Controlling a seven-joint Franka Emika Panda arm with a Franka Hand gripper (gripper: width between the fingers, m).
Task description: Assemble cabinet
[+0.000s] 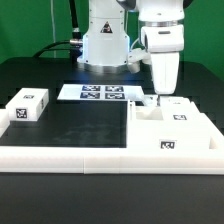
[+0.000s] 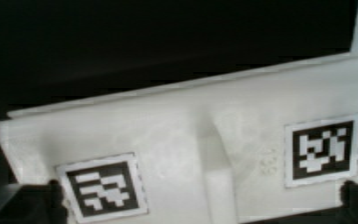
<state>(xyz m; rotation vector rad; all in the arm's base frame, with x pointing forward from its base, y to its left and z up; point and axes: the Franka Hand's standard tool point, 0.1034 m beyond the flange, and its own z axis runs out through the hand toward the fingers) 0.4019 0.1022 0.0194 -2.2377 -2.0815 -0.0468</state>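
While its jaws stand wide and hold nothing, the claw (image 1: 158,97) hangs close over the cabinet (image 1: 150,132), above the box's far corner on the exterior view's left. Whether it touches the box cannot be told.

The wrist view looks down on a white part of the cabinet: a raised ridge (image 2: 220,150) runs between two square markers (image 2: 101,186), and the part lies between the jaws.

The cabinet sits by the black surface's (image 1: 80,125) edge on the exterior view's right, with tagged panels inside it. How firmly they are joined is unclear.

The marker board (image 1: 95,93) lies flat toward the surface's far edge. A long low rail (image 1: 80,157) runs along the near edge, in front of the cabinet.

One small tagged block (image 1: 28,107) lies alone near the edge on the exterior view's left, well apart from the cabinet.

Judging from this, the work is part done. The box is in place, at least one block waits to be fetched and fitted, and the claw has yet to take anything.
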